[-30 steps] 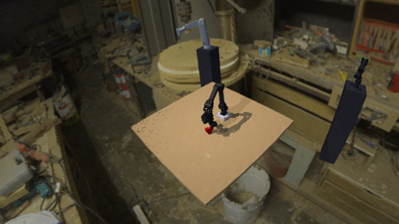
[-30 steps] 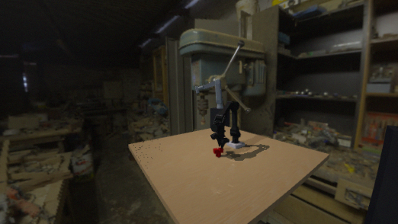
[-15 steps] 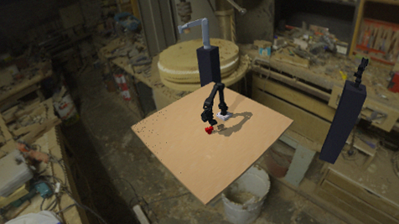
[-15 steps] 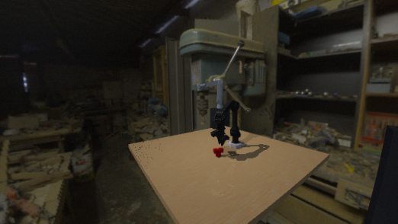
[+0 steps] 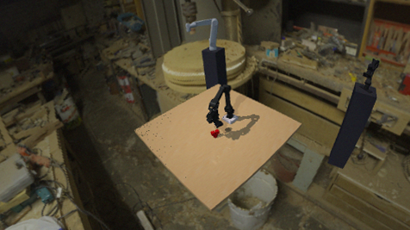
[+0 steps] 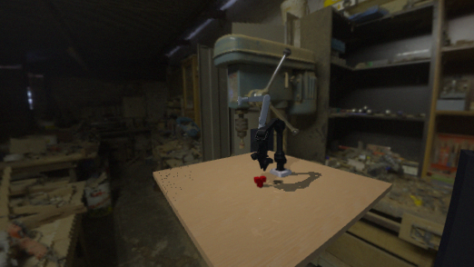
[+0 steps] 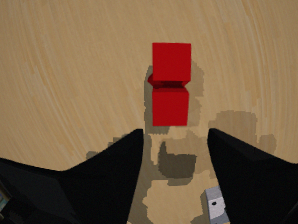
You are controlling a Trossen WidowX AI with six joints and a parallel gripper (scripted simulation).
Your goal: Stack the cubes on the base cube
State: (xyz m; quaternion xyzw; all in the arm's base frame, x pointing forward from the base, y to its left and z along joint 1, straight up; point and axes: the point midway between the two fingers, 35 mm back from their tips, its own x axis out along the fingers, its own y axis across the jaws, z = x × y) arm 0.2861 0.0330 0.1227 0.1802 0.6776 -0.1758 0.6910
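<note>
Two red cubes sit side by side on top of the red base cube (image 6: 260,184) (image 7: 169,84), one above diagonally opposite corners. In the wrist view the farther cube (image 7: 171,62) and the nearer cube (image 7: 170,108) look level and squared to each other, with a narrow dark gap between them. The base shows only as a dark strip and a small corner at the left. My gripper (image 5: 218,125) (image 6: 264,168) (image 7: 176,135) is open and empty, above and behind the stack, clear of it. The exact gap width is too small to tell.
The stack stands on the wooden table top (image 5: 184,160) (image 6: 254,227), near the arm's white base plate (image 5: 230,119) (image 6: 281,173) (image 7: 216,204). The arm's shadow falls to the right of the stack. Dark pillars stand beyond the table.
</note>
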